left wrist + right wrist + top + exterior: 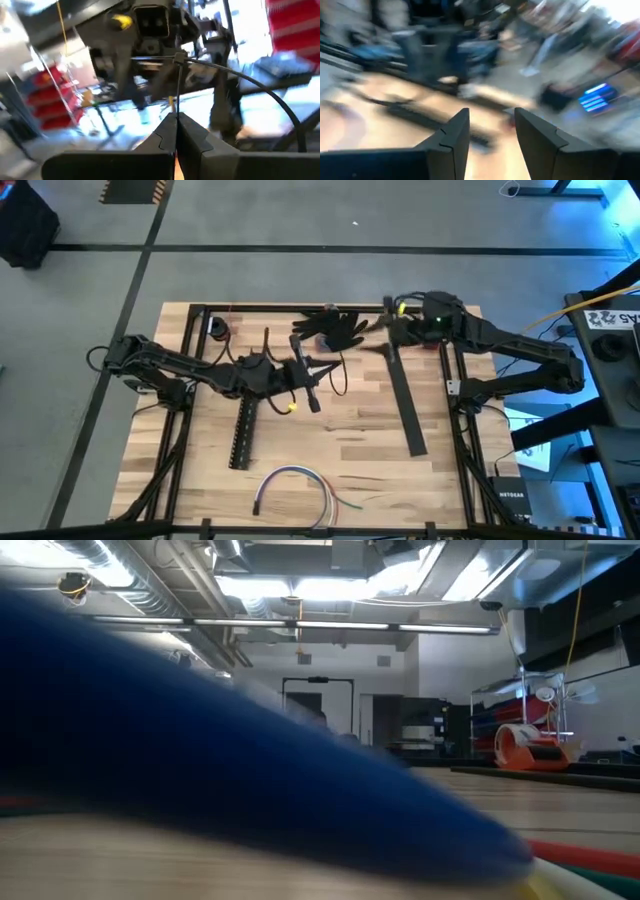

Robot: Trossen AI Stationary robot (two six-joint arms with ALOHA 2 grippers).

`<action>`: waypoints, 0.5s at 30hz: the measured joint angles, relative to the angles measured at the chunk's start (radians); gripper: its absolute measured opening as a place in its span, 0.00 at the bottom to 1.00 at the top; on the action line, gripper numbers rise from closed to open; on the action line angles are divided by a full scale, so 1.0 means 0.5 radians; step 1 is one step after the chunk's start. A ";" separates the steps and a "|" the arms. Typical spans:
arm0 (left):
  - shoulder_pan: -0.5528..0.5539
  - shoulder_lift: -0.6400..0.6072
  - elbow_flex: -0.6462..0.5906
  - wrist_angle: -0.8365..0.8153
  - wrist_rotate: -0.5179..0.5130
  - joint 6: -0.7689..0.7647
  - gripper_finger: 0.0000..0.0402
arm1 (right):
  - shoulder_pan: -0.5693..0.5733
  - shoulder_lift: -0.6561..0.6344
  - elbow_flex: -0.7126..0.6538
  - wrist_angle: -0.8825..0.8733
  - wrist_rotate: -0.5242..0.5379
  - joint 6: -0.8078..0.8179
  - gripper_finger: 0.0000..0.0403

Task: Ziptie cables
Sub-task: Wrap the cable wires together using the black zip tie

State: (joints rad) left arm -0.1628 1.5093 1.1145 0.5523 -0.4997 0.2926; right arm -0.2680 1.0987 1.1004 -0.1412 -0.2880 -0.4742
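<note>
Light wooden table [350, 430] framed in black rails, grey floor around it. Cables [296, 485] lie looped near the front edge, well apart from both arms. A black slotted channel [243, 430] and a dark flat strip [405, 400] rest on the wood. Left gripper [176, 131] over table centre, fingers pressed together on a thin dark zip tie [179, 85]. Right gripper [491, 132] near the back rail, fingers parted, nothing between them. Beyond: ceiling ducts, red bins.

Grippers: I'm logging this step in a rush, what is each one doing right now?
Left gripper: shut on a thin dark strip.
Right gripper: open, holding nothing.
</note>
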 joint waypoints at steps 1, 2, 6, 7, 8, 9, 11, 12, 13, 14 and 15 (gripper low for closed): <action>0.000 0.000 0.000 0.016 0.004 -0.094 0.00 | 0.000 0.019 0.002 0.081 0.045 -0.114 0.37; 0.000 0.000 0.000 0.027 0.005 -0.174 0.00 | 0.000 0.041 0.002 0.147 0.065 -0.213 0.37; 0.008 -0.001 0.000 0.053 0.006 -0.483 0.00 | 0.017 0.133 0.002 0.371 0.031 -0.558 0.37; 0.011 -0.001 0.000 0.068 0.007 -0.553 0.00 | 0.040 0.154 0.002 0.402 0.030 -0.648 0.37; 0.016 -0.001 0.000 0.078 0.009 -0.633 0.00 | 0.062 0.175 0.002 0.418 0.033 -0.736 0.37; 0.023 -0.002 0.000 0.086 0.007 -0.695 0.00 | 0.086 0.193 0.002 0.423 0.042 -0.832 0.37; 0.043 -0.005 0.000 0.091 0.005 -0.807 0.00 | 0.142 0.224 -0.001 0.435 0.055 -1.007 0.37; 0.050 -0.005 0.000 0.091 0.004 -0.856 0.00 | 0.170 0.234 -0.001 0.456 0.054 -1.070 0.37; 0.057 -0.005 0.000 0.090 0.005 -0.902 0.00 | 0.196 0.240 -0.001 0.462 0.056 -1.125 0.37; 0.065 -0.005 0.000 0.085 0.011 -0.948 0.00 | 0.221 0.246 -0.001 0.468 0.085 -1.181 0.37; 0.073 -0.005 0.000 0.083 0.008 -0.986 0.00 | 0.244 0.251 -0.001 0.488 0.114 -1.222 0.37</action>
State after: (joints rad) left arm -0.1264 1.5070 1.1145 0.5937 -0.4956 -0.2003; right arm -0.1458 1.2241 1.1000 0.1029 -0.2312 -1.0850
